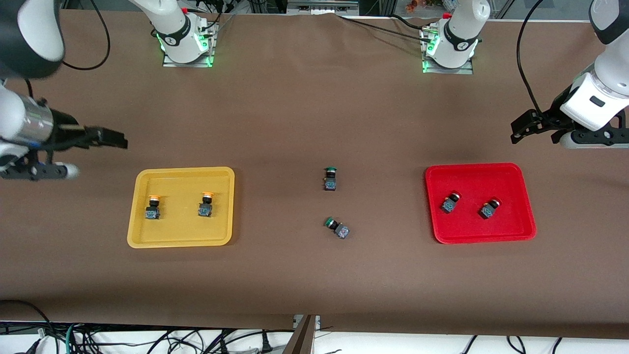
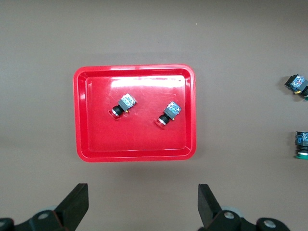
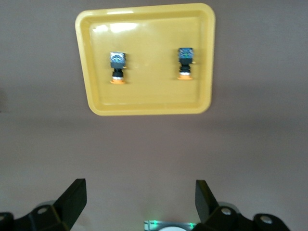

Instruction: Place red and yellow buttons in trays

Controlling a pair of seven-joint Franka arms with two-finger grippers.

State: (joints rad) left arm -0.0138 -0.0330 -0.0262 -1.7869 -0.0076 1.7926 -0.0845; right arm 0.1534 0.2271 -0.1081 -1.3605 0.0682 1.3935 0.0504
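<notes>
Two yellow-capped buttons [image 1: 153, 206] [image 1: 206, 204] lie in the yellow tray [image 1: 179, 228] toward the right arm's end. Two red-capped buttons [image 1: 450, 202] [image 1: 490, 208] lie in the red tray [image 1: 469, 227] toward the left arm's end. My right gripper [image 1: 110, 138] is open and empty, up over the brown cloth beside the yellow tray [image 3: 149, 98]. Its view shows both yellow buttons [image 3: 117, 66] [image 3: 185, 62]. My left gripper [image 1: 523, 129] is open and empty over the cloth beside the red tray [image 2: 96, 139]. Its view shows both red buttons [image 2: 122, 106] [image 2: 168, 114].
Two green-capped buttons [image 1: 330, 179] [image 1: 337, 227] lie on the cloth between the trays. They also show in the left wrist view [image 2: 297, 85] [image 2: 301, 144]. The arm bases [image 1: 184, 37] [image 1: 449, 44] stand at the table's edge farthest from the front camera.
</notes>
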